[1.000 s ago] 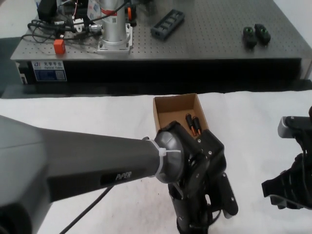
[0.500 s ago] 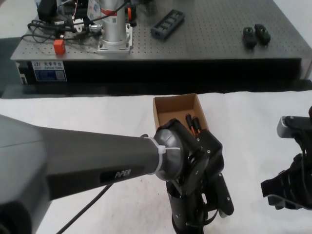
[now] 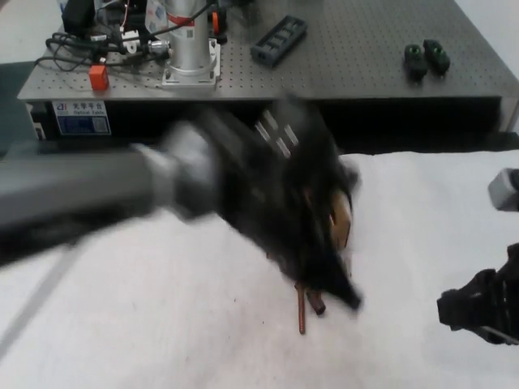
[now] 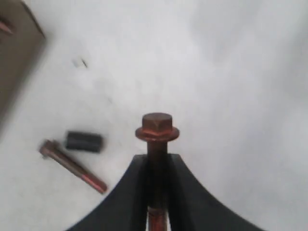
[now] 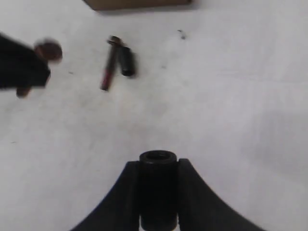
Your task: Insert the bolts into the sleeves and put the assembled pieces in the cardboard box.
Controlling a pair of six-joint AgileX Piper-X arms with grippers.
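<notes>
Bolt is sticking head-first from my clamped left pincer while I'm gripping the sleeve, bore outward, in the right pincer.

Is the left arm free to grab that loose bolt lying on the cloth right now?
Probably not: the left gripper is shut on a bolt, though the loose bolt lies unobstructed.

Bolts: several, one held, one loose, others in the box
Sleeves: several, one held, one loose, others in the box
Box: one
</notes>
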